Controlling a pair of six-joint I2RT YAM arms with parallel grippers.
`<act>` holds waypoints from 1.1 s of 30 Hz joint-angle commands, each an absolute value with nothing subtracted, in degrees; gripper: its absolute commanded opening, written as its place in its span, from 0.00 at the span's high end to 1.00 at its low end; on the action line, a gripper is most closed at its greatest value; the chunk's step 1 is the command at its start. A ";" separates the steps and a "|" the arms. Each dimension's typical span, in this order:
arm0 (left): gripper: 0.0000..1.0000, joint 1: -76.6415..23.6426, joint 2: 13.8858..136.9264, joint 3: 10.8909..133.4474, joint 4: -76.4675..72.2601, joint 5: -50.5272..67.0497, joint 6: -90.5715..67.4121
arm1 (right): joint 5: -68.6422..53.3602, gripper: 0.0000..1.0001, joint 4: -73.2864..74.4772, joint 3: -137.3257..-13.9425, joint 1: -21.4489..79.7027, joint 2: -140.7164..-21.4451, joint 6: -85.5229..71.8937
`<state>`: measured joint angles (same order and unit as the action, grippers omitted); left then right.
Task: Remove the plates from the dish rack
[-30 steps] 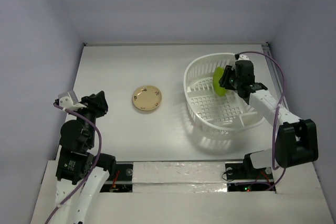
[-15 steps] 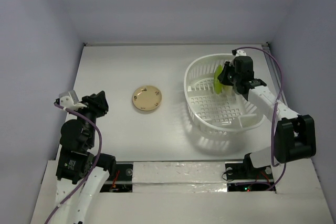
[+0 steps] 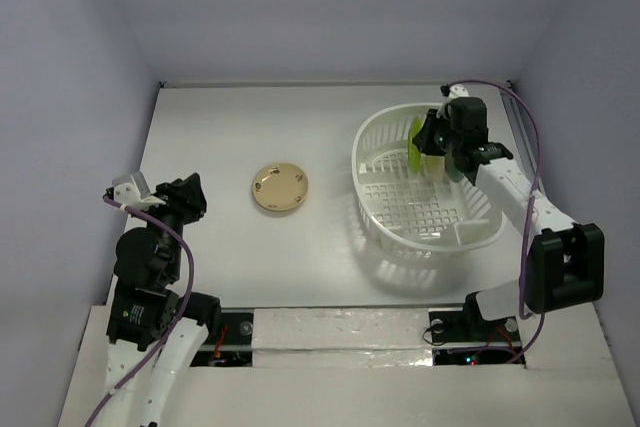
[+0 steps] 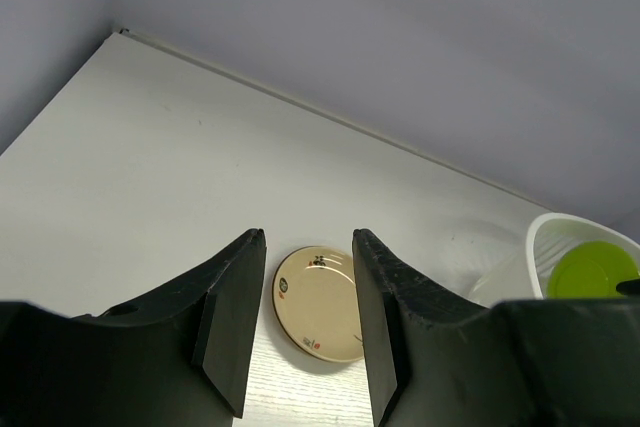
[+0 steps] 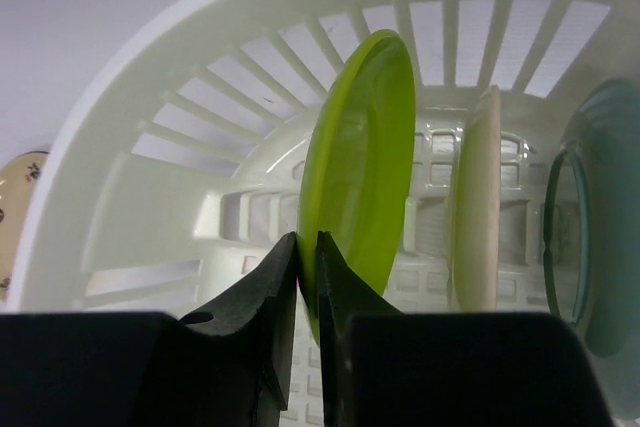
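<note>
Pinching the rim of the small lime green round plate (image 5: 360, 167), your right gripper (image 5: 308, 252) had its jaws drawn almost together, with only the plate's thin edge between them. Over the last second you carried that plate from a tilted, face-showing pose near the middle of the large white slotted plastic oval dish rack (image 5: 150, 207) toward its far wall. It now stood nearly upright, edge-on to the overhead camera, glossy and shallowly dished. It was still inside the rack, so I judged the lift-out barely begun. Just beside it a cream-beige plate (image 5: 480, 207) stood on edge, then a teal plate (image 5: 590, 217), both also in the rack. Well apart on the white table (image 3: 200, 127), an amber-tan round plate (image 3: 279, 188) lay flat. Your left gripper (image 4: 307, 247) hung over the table, unmoved, with jaws parted and nothing between them.
</note>
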<state>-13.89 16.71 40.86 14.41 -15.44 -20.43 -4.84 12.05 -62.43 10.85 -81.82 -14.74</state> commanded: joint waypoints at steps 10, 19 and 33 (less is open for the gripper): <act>0.63 -14.24 16.96 41.13 11.87 -15.29 -20.13 | -8.88 1.00 13.97 -69.52 10.37 -73.57 -12.92; 0.63 -14.24 16.70 41.13 11.69 -15.20 -19.95 | -13.36 1.00 14.94 -75.75 20.01 -71.54 -13.97; 0.66 -14.24 15.91 41.22 11.95 -16.79 -20.13 | 1.74 1.00 23.99 -98.24 49.28 -99.53 -5.02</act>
